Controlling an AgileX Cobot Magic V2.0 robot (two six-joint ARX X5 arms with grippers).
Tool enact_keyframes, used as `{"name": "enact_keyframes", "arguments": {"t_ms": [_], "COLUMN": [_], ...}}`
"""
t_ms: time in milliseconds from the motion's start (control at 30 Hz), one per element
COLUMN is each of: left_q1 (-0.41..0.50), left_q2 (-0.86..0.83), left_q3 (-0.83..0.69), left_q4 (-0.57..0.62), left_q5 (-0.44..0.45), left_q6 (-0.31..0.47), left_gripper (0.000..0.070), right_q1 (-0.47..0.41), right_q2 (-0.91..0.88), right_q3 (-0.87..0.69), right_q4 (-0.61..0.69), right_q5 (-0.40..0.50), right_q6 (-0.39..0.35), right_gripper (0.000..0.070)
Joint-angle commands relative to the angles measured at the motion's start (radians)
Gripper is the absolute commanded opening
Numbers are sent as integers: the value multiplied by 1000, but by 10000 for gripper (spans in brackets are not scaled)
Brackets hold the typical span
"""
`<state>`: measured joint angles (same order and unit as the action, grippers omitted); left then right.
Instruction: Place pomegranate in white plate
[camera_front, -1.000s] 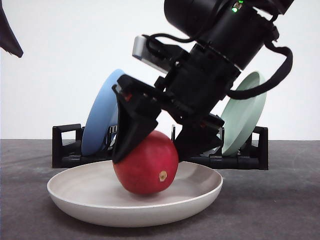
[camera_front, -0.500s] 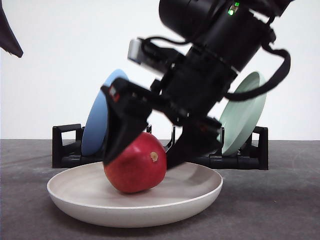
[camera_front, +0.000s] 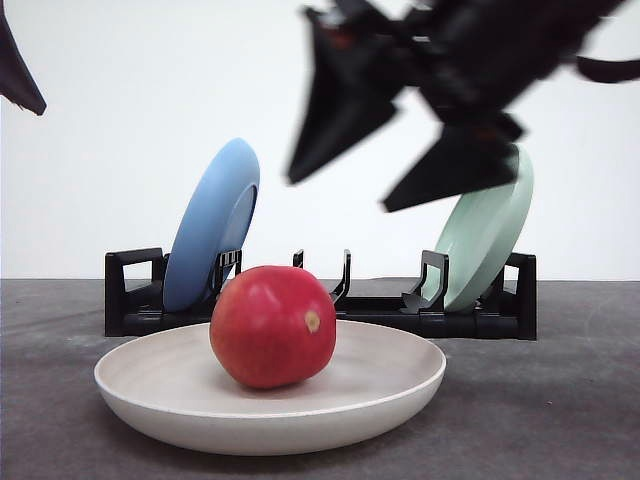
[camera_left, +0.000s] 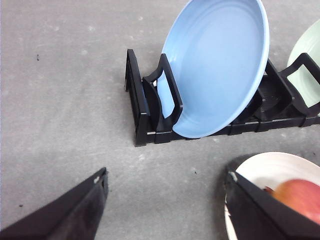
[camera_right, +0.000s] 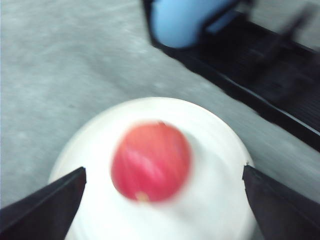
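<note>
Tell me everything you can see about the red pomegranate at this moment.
The pomegranate is a smooth, glossy red fruit, roundish and slightly egg-shaped, with a small tan stem nub facing forward and to the right in the front view. It looks whole and undamaged. It rests inside the white plate, near the plate's centre in the front view, touching only the plate's inner surface. The right gripper is open above it and apart from it, so nothing holds the fruit.
</note>
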<state>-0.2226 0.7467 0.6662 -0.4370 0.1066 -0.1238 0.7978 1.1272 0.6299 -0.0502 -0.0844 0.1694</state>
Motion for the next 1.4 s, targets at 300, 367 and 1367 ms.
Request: {"name": "enact_keyframes", "arguments": {"t_ms": [300, 367, 1367], "left_q1": [0, 0, 0], "left_q2": [5, 5, 3], "left_q3": [6, 6, 7], "left_q4": [2, 1, -42], "left_q5": [-2, -2, -2], "left_q6": [-3, -3, -1], "left_gripper": [434, 434, 18], "right_q1": [-198, -252, -428], "right_q2": [-308, -345, -392], "right_q3": [-129, -136, -170], "right_q4": [-168, -194, -159], "right_q5": [-24, -40, 10], "right_q6": [28, 21, -1], "right_gripper": [615, 615, 14]}}
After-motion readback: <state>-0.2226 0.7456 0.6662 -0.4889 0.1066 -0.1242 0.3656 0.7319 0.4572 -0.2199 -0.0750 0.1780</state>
